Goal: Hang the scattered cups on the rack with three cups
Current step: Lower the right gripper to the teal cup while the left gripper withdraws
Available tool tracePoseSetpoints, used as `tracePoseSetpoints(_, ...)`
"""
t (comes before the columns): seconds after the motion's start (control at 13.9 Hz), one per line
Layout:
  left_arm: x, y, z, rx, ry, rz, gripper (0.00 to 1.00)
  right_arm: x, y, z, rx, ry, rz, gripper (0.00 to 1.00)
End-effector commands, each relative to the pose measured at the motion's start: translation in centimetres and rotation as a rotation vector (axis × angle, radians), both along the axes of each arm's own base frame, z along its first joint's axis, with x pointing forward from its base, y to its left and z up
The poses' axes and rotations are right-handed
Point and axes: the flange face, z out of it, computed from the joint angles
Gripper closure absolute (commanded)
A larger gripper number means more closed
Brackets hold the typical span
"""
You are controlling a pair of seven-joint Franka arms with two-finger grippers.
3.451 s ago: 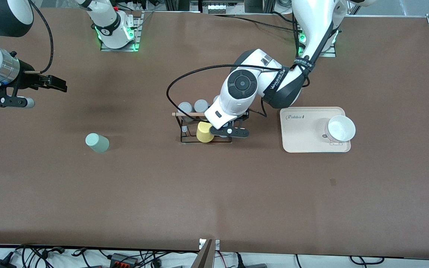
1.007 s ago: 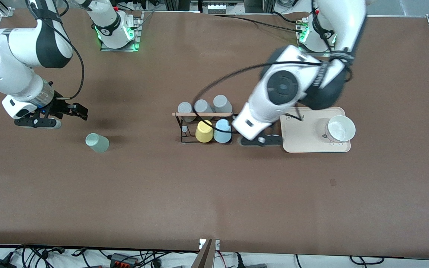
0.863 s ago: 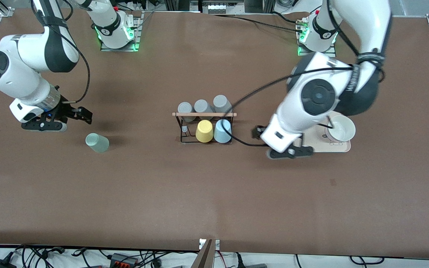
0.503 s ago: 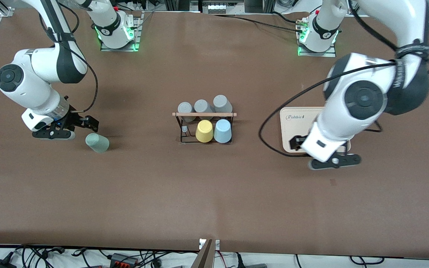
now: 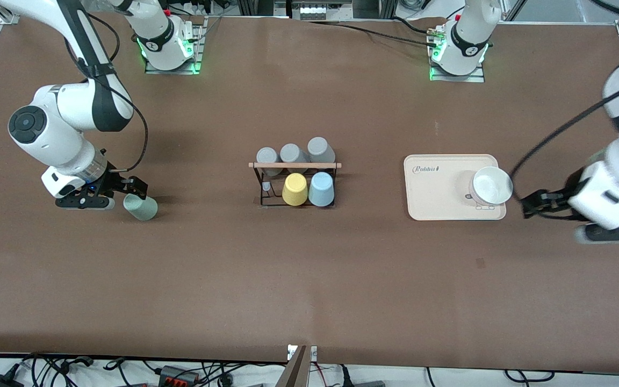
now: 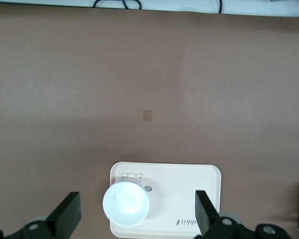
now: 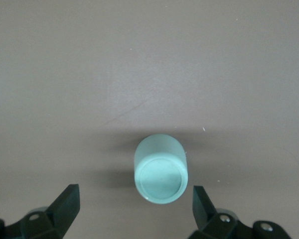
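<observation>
Standing upside down toward the right arm's end of the table, well apart from the black wire rack (image 5: 294,185), the pale mint green tapered cup (image 5: 141,207) could tip if my right gripper (image 7: 134,209), jaws wide, clips it; my left gripper (image 6: 134,219), jaws also wide, moves away from the cream rectangular tray (image 5: 433,188).

Lighting evenly and brightly from overhead across the brown table (image 5: 309,279). Casting soft, short shadows beside the rack (image 5: 294,185) and the mint green cup (image 5: 140,207), with a faint dark patch under the right arm. Blurring with motion around the left arm (image 5: 618,177) at the frame's edge. Glaring white inside the bowl (image 6: 126,203) in the left wrist view. Rendering the cup's base sharply in the right wrist view.
</observation>
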Motion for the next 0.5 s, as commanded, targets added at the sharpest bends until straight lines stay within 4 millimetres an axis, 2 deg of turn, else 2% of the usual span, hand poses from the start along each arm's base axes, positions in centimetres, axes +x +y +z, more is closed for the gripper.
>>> tracePoseSetpoints(0.0,-3.2,1.9,0.7,-0.026,0.027,-0.009,0.0,-0.9,-0.9,-2.4,-0.002,-0.044,0.011,0.0)
tracePoseSetpoints(0.07,-4.1,2.2,0.7,-0.035,0.028,0.003,0.0,-0.9,-1.0,-2.8,-0.002,-0.048,0.008,0.0)
tracePoseSetpoints(0.22,-5.4,1.7,0.5,-0.07,-0.014,0.014,0.0,-0.9,-1.0,-3.1,-0.001,-0.046,0.008,0.0)
tracePoseSetpoints(0.36,-5.8,1.4,0.3,-0.058,-0.034,0.011,0.0,-1.0,-1.3,-4.1,0.0,-0.063,0.004,0.0)
tracePoseSetpoints(0.43,-6.0,2.2,0.6,-0.05,-0.04,0.014,0.0,-1.0,-1.4,-4.4,0.001,-0.072,0.002,0.0)
